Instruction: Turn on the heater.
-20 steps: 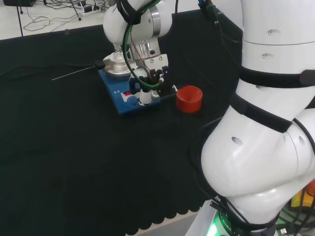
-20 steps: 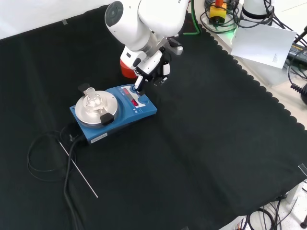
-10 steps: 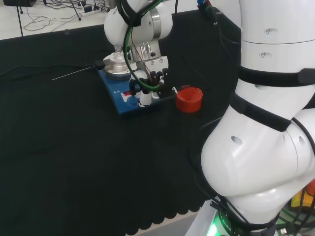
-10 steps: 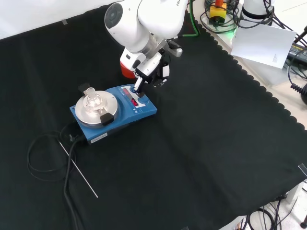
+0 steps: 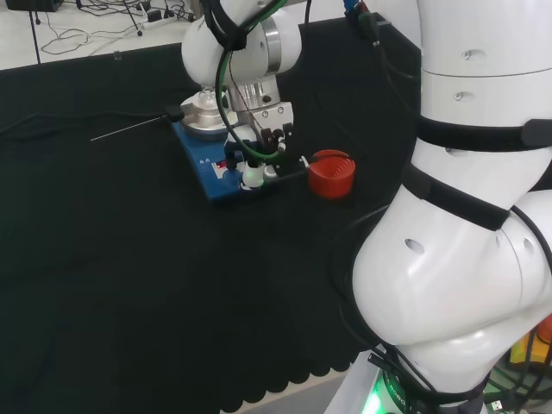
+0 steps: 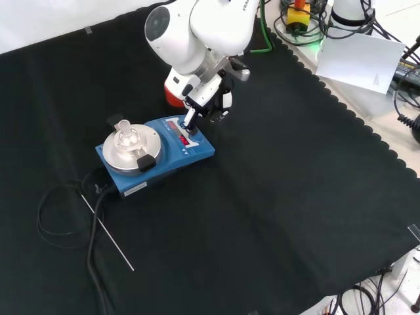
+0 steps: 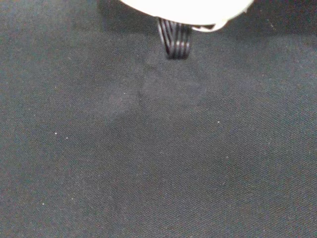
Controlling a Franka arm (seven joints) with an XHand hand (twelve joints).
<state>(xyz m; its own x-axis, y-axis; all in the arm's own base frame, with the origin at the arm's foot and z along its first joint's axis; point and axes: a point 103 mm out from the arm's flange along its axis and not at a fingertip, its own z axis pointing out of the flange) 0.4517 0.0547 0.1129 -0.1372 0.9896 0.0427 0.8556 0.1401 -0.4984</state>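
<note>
The hand (image 6: 209, 98) hangs over the front panel of the blue heater (image 6: 155, 155) mid-desk (image 6: 282, 210), one straight finger (image 6: 189, 121) on the controls. The heater looks heavy and rigid; press its small knob or button, no grasping.

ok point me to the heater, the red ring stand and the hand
heater (image 6: 197, 152), front view, blue front corner of its case
red ring stand (image 5: 332, 173), head view, ribbed outer wall
hand (image 6: 191, 116), front view, a finger above the control panel

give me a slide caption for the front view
Robot hand reaches a finger to the blue heater's front panel.
</note>
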